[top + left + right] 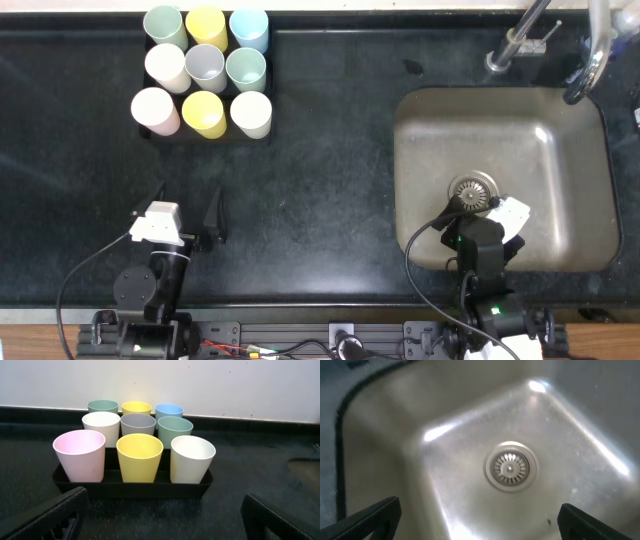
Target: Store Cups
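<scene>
A dark, speckled worktop (pixel 320 150) runs the full width; a black tray (pixel 135 491) sits flat on it at the far left, close to the back edge; a steel sink (pixel 560 120) is sunk into it at the right, with a round drain strainer (pixel 474 188) in its floor; a tap base (pixel 505 55) stands just behind the sink.

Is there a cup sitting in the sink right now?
No, the sink is bare around its drain, and the nine cups stand in the black tray.
</scene>
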Action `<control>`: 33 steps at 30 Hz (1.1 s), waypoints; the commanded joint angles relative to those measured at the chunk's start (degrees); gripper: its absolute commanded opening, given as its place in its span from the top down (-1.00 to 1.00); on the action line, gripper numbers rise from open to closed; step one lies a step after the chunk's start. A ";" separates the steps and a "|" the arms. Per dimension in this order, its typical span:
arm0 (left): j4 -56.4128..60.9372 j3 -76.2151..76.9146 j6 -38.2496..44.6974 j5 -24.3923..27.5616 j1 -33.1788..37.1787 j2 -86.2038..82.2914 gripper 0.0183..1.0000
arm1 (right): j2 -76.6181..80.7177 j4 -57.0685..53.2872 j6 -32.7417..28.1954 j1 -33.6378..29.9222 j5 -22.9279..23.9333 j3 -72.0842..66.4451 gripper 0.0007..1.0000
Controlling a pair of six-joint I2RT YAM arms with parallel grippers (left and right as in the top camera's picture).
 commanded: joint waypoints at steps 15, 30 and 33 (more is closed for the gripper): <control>-0.09 -0.20 0.83 0.17 0.42 -0.44 -1.00 | -0.59 -0.13 -0.98 -0.11 -2.93 0.35 -1.00; -0.09 -0.20 0.83 0.20 0.42 -0.42 -1.00 | -18.32 -6.67 -0.98 -5.73 -2.93 0.31 -0.99; -0.09 -0.20 0.83 0.20 0.42 -0.42 -1.00 | -20.22 -10.14 -1.01 -5.70 -2.91 -0.61 -0.99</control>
